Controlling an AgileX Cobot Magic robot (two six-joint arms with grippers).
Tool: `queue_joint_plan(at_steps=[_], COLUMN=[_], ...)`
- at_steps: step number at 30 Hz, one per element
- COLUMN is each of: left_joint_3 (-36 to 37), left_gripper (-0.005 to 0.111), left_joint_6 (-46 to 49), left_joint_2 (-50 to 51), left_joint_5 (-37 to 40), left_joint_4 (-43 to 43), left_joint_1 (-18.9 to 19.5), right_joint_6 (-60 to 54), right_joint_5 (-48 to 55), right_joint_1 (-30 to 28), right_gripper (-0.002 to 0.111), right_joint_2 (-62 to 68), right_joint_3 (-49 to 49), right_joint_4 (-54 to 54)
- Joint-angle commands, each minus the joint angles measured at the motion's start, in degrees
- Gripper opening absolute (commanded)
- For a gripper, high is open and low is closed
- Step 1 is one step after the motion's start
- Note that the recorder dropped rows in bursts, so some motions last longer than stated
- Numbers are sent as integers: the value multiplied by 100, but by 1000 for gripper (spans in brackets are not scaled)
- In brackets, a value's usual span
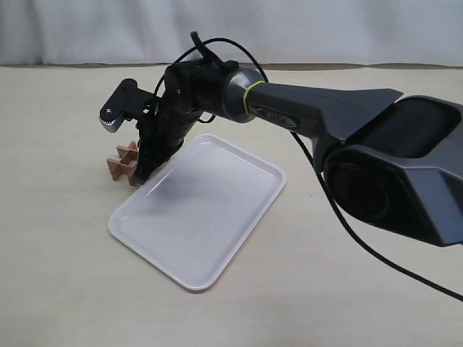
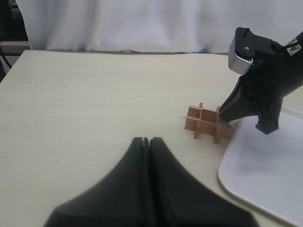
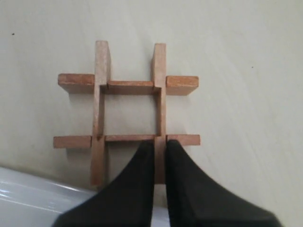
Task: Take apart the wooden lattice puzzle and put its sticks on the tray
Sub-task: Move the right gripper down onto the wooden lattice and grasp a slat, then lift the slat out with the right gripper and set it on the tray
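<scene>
The wooden lattice puzzle point(image 1: 123, 163) point(image 2: 206, 123) point(image 3: 128, 111) lies whole on the table just off the far left corner of the white tray point(image 1: 210, 217) point(image 2: 270, 175) point(image 3: 28, 198); its four reddish-brown sticks are still interlocked. My right gripper point(image 1: 141, 177) point(image 3: 159, 153) reaches down at the puzzle's tray-side edge and is shut on the end of one stick point(image 3: 160, 161), a finger on each face. My left gripper point(image 2: 148, 140) is shut with nothing in it, hovering over bare table some way from the puzzle; it does not show in the exterior view.
The right arm point(image 1: 311, 116) stretches across above the tray's back edge. A white curtain point(image 1: 231, 29) closes off the far side of the table point(image 1: 65, 289). The tray holds nothing.
</scene>
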Motion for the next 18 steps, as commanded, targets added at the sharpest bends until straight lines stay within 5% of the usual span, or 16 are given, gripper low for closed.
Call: queue_joint_plan(at_steps=[1,11,18], left_joint_3=[18,18,18], left_gripper=[0,0,0], left_joint_6=[-16,-16,-16], left_joint_2=[-11,-11,-11], left_joint_5=[-71,-71,-69], left_joint_4=[29,29,27], left_joint_1=[1,1,1], right_joint_6=[-65,16,149], right_joint_5=[7,180,1490], right_joint_1=[-3,-3,-55], right_gripper=[5,5,5], right_joint_2=[34,-470,-1240], right_joint_3=[-19,-19,-19], right_joint_4=[-25,-25,-75])
